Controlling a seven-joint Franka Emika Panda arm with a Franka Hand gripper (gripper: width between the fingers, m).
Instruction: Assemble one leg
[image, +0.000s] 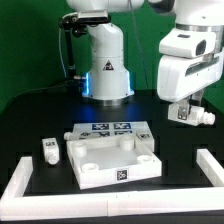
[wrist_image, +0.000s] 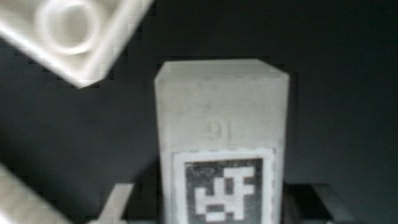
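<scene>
Gripper (image: 190, 111) is clamped on the leg (image: 203, 117). It is airborne, well above table height, off past the panel (image: 112, 160) toward the exterior view's right. It is not over the panel.

Wrist view confirms: the leg (wrist_image: 219, 110) sits between the dark fingers (wrist_image: 317, 200), tag (wrist_image: 222, 188) facing the camera, plain end pointing away. One holed corner of the panel (wrist_image: 71, 35) is visible beyond it, off-axis.

Handling, my read:
- Small rigid plastic peg, light. No sag or crush risk, so grip force isn't the issue.
- Smooth faces, so it is likely slippery. It could rotate in the pads if the tip catches a hole edge.
- The hold looks to be at the tag, on opposite side faces. That's right, as it leaves the threaded end free to seat.
- Alignment matters more than force. Get it square over a corner hole of the panel before going down.

A spare leg (image: 48, 150) lies on the table just beside the panel, on the exterior view's left. The marker board (image: 110, 128) is directly behind the panel.
</scene>
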